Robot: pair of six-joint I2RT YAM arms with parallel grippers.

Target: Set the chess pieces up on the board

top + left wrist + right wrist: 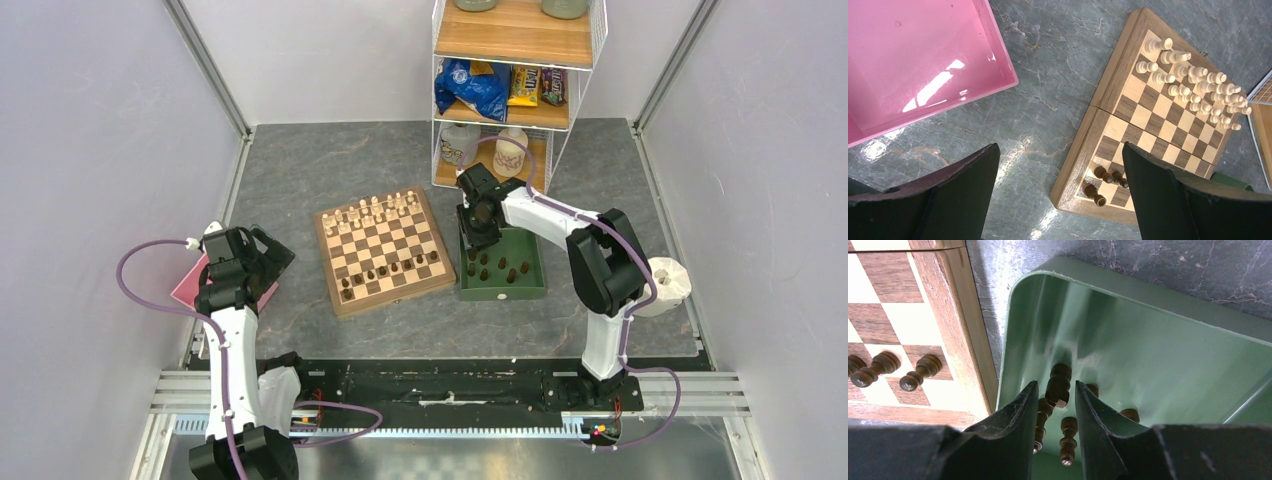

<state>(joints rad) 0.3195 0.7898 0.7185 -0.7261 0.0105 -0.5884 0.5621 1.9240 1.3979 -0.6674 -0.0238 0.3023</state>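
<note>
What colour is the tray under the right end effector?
The tray is dark green; the right wrist view shows it best.

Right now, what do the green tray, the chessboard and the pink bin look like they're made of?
Green tray: likely molded plastic, smooth semi-gloss with soft reflections and a rounded rim. Chessboard: wood, visible grain, satin varnish sheen. Pink bin: probably glossy plastic, bright glare spots.

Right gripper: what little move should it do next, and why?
Probably close fully on the dark piece standing inside the right gripper in the green tray, so it can be lifted out. The jaws flank the piece closely, but I cannot tell whether they pinch it yet.
</note>
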